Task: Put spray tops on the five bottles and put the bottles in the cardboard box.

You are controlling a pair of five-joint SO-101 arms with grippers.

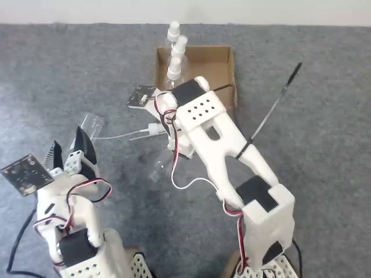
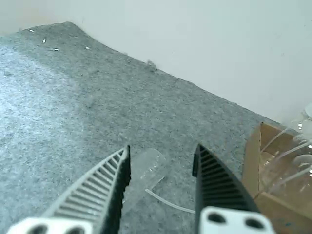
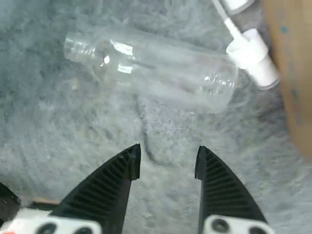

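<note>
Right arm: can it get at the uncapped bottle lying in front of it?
Probably yes. The right gripper is open, with only bare mat between it and the bottle. A loose spray top lies by the bottle's base and might get nudged.

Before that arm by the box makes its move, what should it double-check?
1. Right gripper open and empty: ok.
2. Clear plastic bottle lying on the grey felt, apart from the gripper: ok.
3. Spray top fitted on that bottle's neck: not ok, threads bare.
4. White spray top loose near the bottle's base, within sight: ok.
5. Brown cardboard box has bare floor beside three capped bottles: ok.
6. Left gripper open over a second clear bottle; whether that one is capped: cannot tell.
</note>
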